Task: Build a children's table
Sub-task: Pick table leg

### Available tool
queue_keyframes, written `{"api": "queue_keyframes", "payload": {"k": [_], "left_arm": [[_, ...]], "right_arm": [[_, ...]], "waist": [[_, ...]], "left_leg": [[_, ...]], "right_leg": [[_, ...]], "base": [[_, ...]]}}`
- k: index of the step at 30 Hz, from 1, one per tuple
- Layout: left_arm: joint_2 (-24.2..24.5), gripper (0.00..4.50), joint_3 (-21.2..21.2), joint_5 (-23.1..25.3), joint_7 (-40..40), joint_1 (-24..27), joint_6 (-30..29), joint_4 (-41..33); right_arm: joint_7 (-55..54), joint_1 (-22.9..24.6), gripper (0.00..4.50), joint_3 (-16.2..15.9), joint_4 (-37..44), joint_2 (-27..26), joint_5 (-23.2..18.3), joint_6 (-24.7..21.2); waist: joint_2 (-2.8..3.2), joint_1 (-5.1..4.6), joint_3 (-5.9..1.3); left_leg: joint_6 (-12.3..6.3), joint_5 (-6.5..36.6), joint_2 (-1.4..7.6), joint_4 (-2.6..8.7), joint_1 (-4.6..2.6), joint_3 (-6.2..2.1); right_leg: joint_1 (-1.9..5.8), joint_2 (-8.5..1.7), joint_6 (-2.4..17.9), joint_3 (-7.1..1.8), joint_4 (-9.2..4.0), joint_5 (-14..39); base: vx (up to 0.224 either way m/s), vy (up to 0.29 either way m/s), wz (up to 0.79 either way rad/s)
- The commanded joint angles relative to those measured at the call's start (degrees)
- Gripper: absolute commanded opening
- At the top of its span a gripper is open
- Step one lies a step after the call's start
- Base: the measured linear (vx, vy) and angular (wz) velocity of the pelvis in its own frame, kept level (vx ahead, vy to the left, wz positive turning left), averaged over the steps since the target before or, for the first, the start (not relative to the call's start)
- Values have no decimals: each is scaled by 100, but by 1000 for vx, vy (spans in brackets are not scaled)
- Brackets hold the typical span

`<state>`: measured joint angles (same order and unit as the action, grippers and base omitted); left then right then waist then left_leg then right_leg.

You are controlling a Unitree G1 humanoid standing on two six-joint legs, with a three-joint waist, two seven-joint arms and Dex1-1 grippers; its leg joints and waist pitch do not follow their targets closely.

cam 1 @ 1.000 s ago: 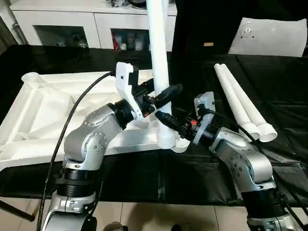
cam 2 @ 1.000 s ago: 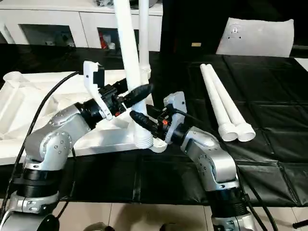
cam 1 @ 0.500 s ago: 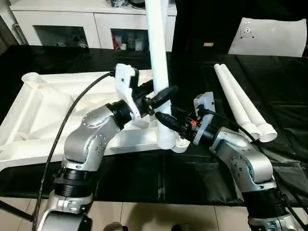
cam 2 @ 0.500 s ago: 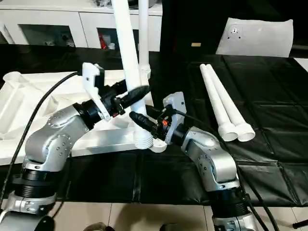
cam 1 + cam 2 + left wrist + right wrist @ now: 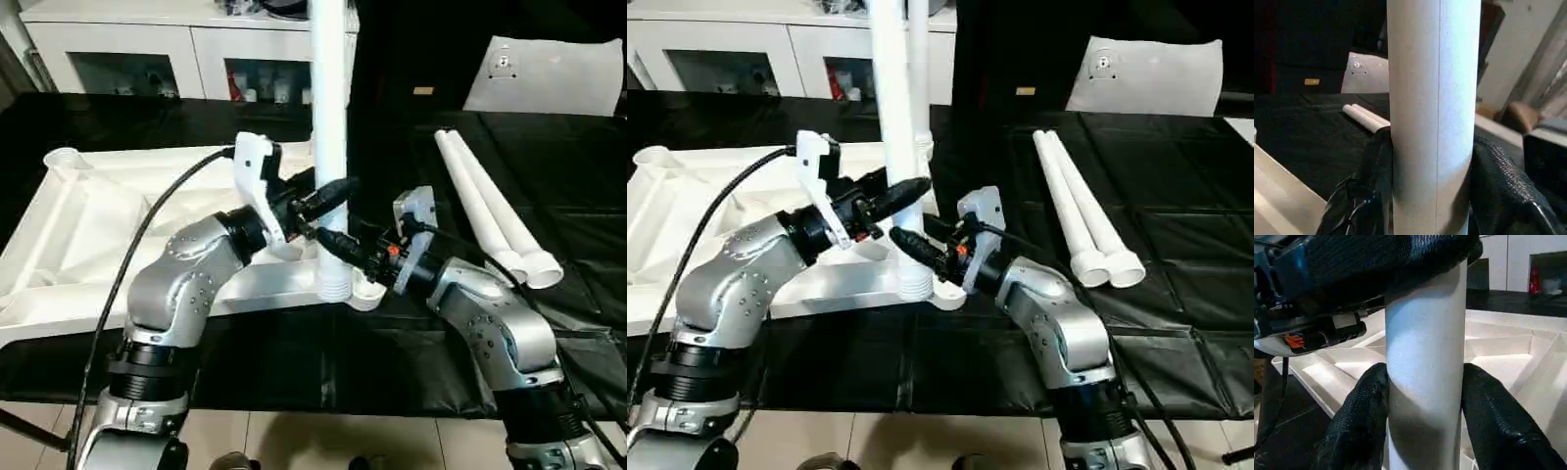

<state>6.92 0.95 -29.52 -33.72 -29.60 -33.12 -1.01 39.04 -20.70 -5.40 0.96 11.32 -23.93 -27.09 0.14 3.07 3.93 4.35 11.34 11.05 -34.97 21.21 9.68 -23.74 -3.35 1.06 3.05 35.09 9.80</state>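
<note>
Both silver forearms are bent inward over the black-covered desk (image 5: 588, 196), with the left gripper (image 5: 328, 193) clamped on the upright white leg (image 5: 329, 117) and the right gripper (image 5: 338, 245) clamped on the same leg just below it, each pair of jaws pressed against the leg's sides. The leg's ribbed lower end is held at the near corner socket (image 5: 367, 291) of the upturned table top (image 5: 88, 225), which lies on the desk's left part. Behind it a second leg (image 5: 918, 69) stands upright, and two more legs (image 5: 490, 211) lie side by side on the desk at the right, making four in all.
</note>
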Motion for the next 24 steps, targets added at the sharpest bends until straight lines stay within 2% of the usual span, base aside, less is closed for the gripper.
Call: {"api": "queue_keyframes", "payload": {"k": [1,2,3,5,7,12,14,16,19,24], "left_arm": [[-115,185,161,-280,193,-207,-141,-47],[-123,185,224,-291,275,-286,-180,-2],[-122,185,231,-290,283,-297,-186,4],[-43,185,247,-229,314,-393,-268,52],[-10,185,265,-224,316,-429,-328,66],[112,185,286,-243,276,-501,-468,83],[244,185,316,-356,141,-599,-586,125],[337,185,306,-461,-28,-666,-707,154],[436,185,290,-623,-302,-743,-883,186],[598,185,190,-871,-795,-875,-1108,159]], "right_arm": [[-104,-217,182,63,155,-30,0,-54],[-120,-252,182,96,163,-35,-17,-46],[-121,-257,252,101,164,-35,-21,-45],[-28,-294,252,192,247,-46,-233,-137],[-9,-311,287,245,287,-50,-325,-180],[28,-390,326,531,371,8,-713,-426],[180,-475,333,747,438,224,-1036,-765],[238,-567,356,871,412,381,-1164,-977],[381,-704,378,889,285,652,-1191,-1240],[1093,-779,396,581,275,1179,-1299,-1614]], "waist": [[-69,-4,-452],[-73,-3,-454],[-71,-1,-456],[-74,-1,-446],[-74,0,-455],[-90,5,-461],[-84,14,-473],[-85,17,-459],[-89,27,-468],[-129,54,-478]], "left_leg": [[-208,452,123,357,-6,1],[-213,457,122,355,-8,1],[-218,473,120,352,-16,2],[-219,495,120,358,-19,2],[-232,444,125,358,-18,-4],[-259,415,118,355,-19,-1],[-264,382,113,353,-32,-7],[-252,380,106,349,-31,3],[-233,335,99,340,-26,11],[-289,279,102,328,-13,11]], "right_leg": [[375,-348,978,-245,-393,1190],[373,-347,969,-243,-397,1213],[367,-346,950,-245,-401,1243],[364,-340,902,-244,-406,1296],[368,-341,901,-244,-397,1207],[378,-338,879,-243,-390,1193],[393,-329,886,-239,-380,1168],[376,-322,885,-239,-389,1192],[379,-330,919,-238,-387,1197],[408,-341,969,-235,-373,1148]], "base": [[0,0,0],[0,0,0],[0,0,0],[0,0,0],[0,0,0],[0,0,0],[0,0,0],[0,0,0],[0,0,0],[0,0,0]]}}
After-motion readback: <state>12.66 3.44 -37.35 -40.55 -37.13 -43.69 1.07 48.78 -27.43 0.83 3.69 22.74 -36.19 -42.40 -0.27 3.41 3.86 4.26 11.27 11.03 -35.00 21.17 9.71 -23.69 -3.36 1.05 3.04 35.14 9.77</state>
